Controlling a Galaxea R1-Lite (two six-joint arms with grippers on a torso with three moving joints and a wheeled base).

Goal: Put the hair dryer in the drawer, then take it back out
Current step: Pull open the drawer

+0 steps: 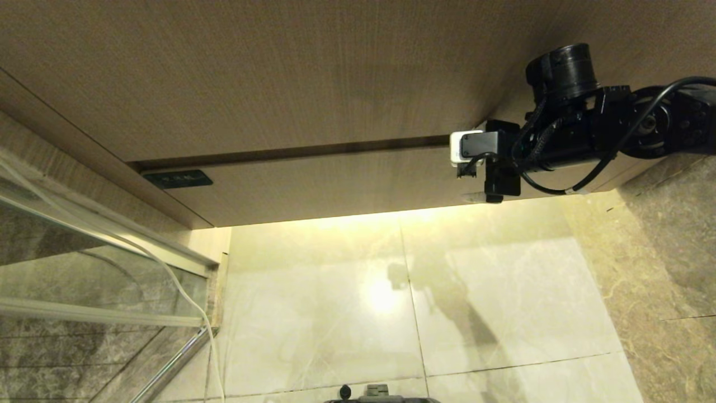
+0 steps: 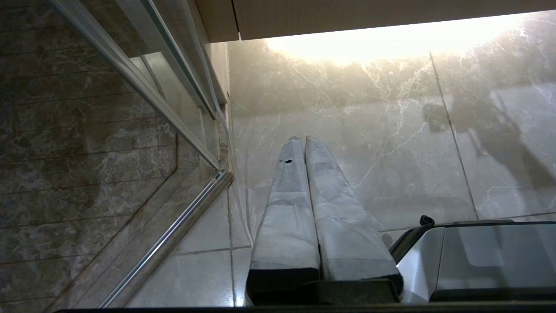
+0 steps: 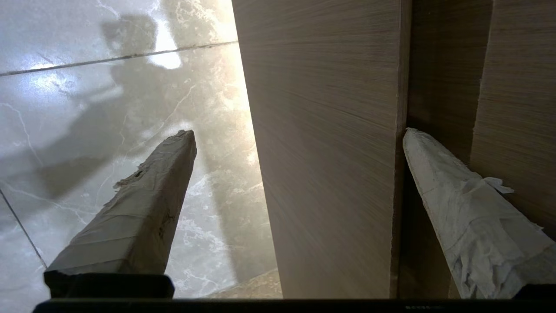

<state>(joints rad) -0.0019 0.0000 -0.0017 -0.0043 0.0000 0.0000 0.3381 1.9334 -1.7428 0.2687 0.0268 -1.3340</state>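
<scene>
We see the right hand (image 3: 295,134) spread wide, straddling the shut drawer (image 1: 335,184) front's top edge near its right end. Left hand (image 2: 303,141) hangs closed over the tiled floor (image 1: 391,291). Hair dryer unseen.

1. The drawer (image 1: 335,182) is seen in the middle of the head view, running from the left part of the frame toward the right.
2. It is made of light wood with fine lines in it, and its front is flat and plain.
3. A small dark label (image 1: 178,179) is stuck on the front near its left corner.
4. The drawer is shut, and only a thin dark gap is seen along its top edge.
5. In the right wrist view, the drawer front (image 3: 325,152) fills the middle of the frame.
6. The hair dryer cannot be seen in any view.
</scene>
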